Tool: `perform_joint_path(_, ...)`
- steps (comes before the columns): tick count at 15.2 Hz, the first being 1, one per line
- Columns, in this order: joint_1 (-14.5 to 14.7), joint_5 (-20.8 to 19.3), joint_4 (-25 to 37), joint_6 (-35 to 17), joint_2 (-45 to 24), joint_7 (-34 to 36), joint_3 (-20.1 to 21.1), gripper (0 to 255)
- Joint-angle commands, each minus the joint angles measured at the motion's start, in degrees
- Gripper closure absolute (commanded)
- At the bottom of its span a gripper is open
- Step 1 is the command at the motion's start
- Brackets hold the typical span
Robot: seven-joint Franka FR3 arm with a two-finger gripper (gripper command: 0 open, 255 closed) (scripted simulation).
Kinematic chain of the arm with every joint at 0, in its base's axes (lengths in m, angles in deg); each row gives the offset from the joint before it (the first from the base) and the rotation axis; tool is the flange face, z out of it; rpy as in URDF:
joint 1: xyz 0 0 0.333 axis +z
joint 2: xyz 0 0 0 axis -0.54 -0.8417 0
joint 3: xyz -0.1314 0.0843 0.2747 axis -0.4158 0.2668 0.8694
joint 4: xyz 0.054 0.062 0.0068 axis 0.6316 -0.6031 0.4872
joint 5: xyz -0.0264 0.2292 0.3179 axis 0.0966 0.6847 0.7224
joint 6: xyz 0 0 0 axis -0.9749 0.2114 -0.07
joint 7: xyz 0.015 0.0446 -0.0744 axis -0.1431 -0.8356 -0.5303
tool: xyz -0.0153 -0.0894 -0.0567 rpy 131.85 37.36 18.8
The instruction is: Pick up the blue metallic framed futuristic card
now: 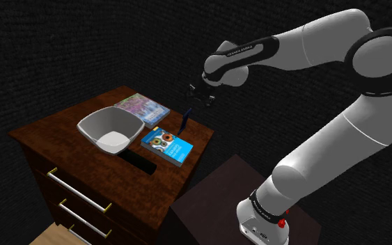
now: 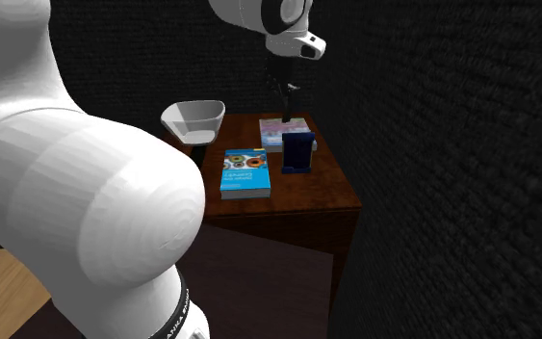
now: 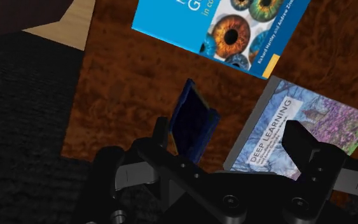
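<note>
The card [image 1: 184,120] is a dark blue framed slab standing upright near the far edge of the wooden dresser top [image 1: 62,132]. In the second exterior view the card [image 2: 296,151] stands to the right of a blue book and in front of a purple one. My gripper [image 1: 201,94] hangs in the air just above it, apart from it, also seen from behind as gripper [image 2: 283,89]. In the wrist view the gripper [image 3: 229,127] is open, and the card [image 3: 193,121] stands below, close to the one finger [image 3: 161,130] and not touched by either.
A white bowl [image 1: 111,130] sits mid-dresser. A blue book with eye pictures [image 1: 167,146] and a purple "Deep Learning" book [image 1: 142,108] lie flat near the card. A flat black object [image 1: 135,161] lies by the bowl. Drawers with metal handles [image 1: 76,191] face front.
</note>
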Motion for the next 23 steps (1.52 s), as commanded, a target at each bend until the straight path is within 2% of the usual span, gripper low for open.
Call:
perform_joint_path(1, -0.36, 2.85, 1.31, -3.83, -4.33, 1.8, -0.5, 0)
perform_joint_path(7, -1.93, 14.43, 6.19, -13.27, -16.8, 3.87, -0.97, 0)
perform_joint_path(15, -2.95, 19.01, 6.49, -17.99, -22.06, -0.62, 0.89, 0)
perform_joint_path(17, -2.98, 18.99, 6.48, -18.0, -22.06, -0.6, 0.91, 0)
perform_joint_path(18, -2.98, 18.98, 6.49, -17.97, -22.04, -0.6, 0.9, 255)
perform_joint_path(23, -2.98, 18.94, 6.54, -17.93, -22.05, -0.57, 0.88, 255)
